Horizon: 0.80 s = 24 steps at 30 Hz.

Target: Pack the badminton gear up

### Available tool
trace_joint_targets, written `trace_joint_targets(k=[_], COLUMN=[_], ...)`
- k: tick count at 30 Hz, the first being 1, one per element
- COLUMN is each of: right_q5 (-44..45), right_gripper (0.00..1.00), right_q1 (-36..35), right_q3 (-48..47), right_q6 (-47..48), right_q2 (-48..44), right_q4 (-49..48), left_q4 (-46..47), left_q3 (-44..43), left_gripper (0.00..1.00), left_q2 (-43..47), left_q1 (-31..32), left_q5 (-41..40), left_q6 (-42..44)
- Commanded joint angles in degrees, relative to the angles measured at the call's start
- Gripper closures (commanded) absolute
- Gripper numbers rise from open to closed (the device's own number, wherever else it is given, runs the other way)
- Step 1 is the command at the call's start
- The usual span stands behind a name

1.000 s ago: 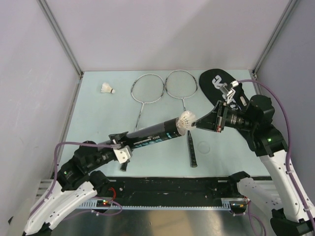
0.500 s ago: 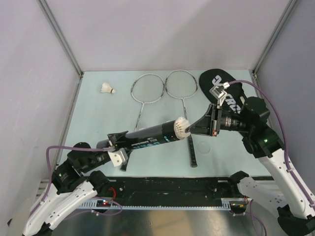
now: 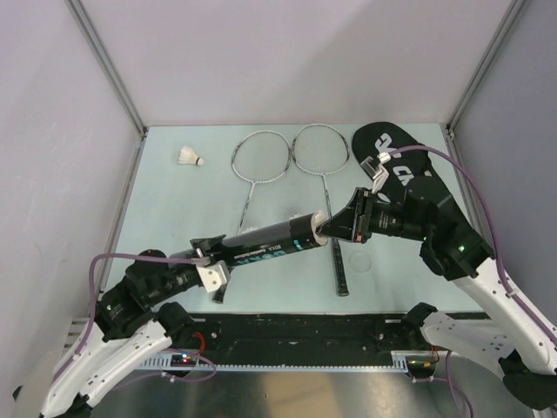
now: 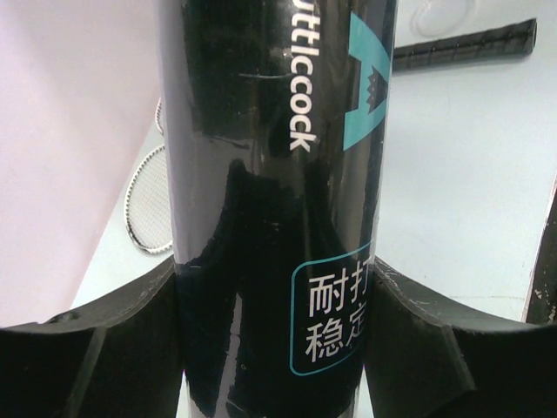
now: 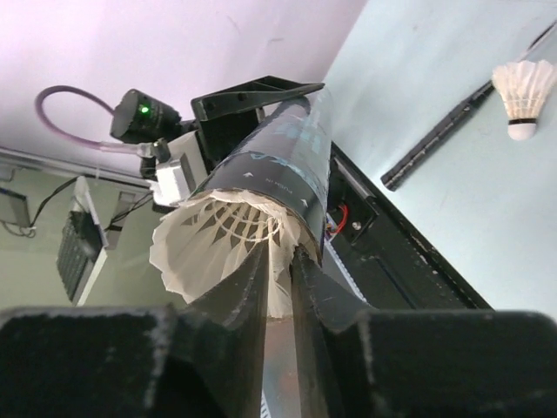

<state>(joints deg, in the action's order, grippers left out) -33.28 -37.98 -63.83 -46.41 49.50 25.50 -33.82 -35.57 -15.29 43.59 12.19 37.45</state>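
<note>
Left jaws clamp the shuttlecock tube (image 3: 270, 238); right jaws pinch a shuttlecock (image 5: 218, 237) at its mouth. Keep both axes aligned, push straight, then release.

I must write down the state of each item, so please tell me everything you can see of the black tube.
The tube is a glossy black cylinder with white lettering, Chinese characters and teal marks. It is held off the table, slanted, open mouth toward the right. The left gripper clamps its left end. A white feather shuttlecock sits in the mouth, its skirt between the fingers of the right gripper.
</note>
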Motion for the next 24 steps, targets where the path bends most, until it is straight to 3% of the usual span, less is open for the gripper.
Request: trace_joint_targets(k=[1,14,24], right_q5=[9.6,17.1,14.5], right_gripper=[0.75,0.38,0.42], right_q1=[-2.0,-2.0,-2.3], right_q3=[-2.8,-5.8,-5.9], right_q6=[4.0,2.6,2.6], right_q2=[1.0,-2.9,0.9], right_q4=[6.6,9.6,3.6], left_q4=[7.8,8.1,9.0], left_q3=[-1.8,0.7,3.5], left_gripper=[0.65,0.65,0.64], left_q2=[0.0,0.2,4.1], left_q1=[0.1,0.1,0.1], left_q5=[1.6,-5.0,-3.3], left_q6=[-0.6,-3.6,-6.1])
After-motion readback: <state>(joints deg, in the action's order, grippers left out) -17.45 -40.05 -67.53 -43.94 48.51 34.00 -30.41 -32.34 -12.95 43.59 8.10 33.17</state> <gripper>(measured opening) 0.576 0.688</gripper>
